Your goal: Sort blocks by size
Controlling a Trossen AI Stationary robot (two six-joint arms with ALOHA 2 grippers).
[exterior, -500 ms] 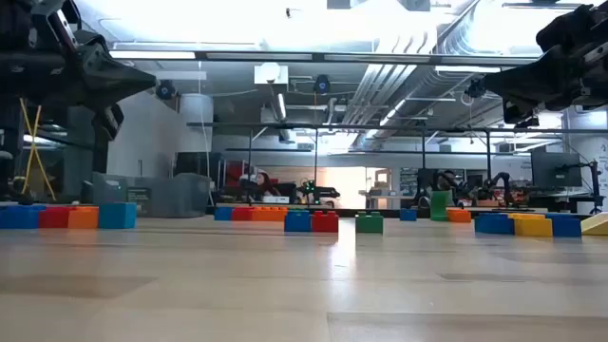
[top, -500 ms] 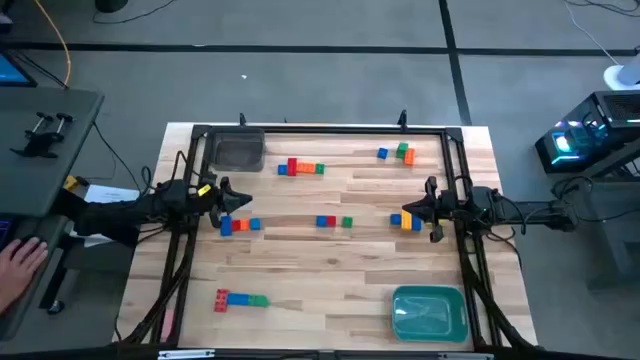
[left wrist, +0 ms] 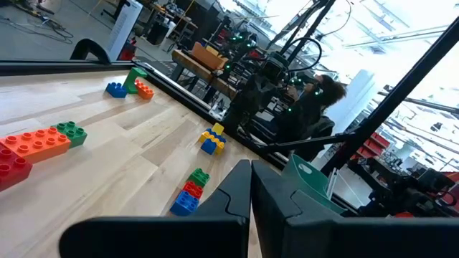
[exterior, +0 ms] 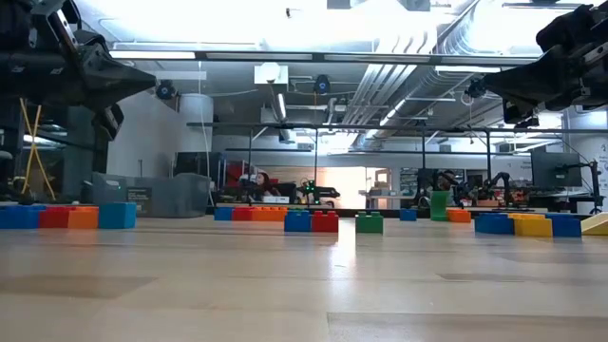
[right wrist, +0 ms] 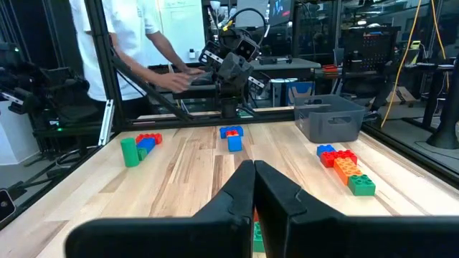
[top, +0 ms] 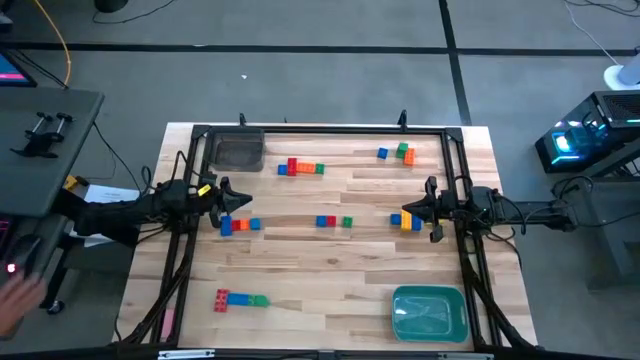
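Left gripper (top: 222,200): you see it hovering near the bench's left edge, fingers pressed together on nothing, just above a blue-red-orange-blue block row (top: 238,225).
Right gripper (top: 432,208): it hangs near the right edge, fingers closed and empty, beside a blue-yellow block stack (top: 410,221).
Centre blocks (top: 333,221): blue, red and green bricks lie mid-bench between the two grippers.
Far-edge blocks: a red-orange-green row (top: 301,167) sits beside the grey bin (top: 238,151); a blue, green and orange cluster (top: 398,153) lies toward the far right corner.
Near-edge blocks (top: 239,299): red, blue and green bricks lie toward the near left corner.
Teal bin (top: 429,312): near right corner.
Person (right wrist: 136,43): you find a white-shirted figure standing beyond the bench's left side.
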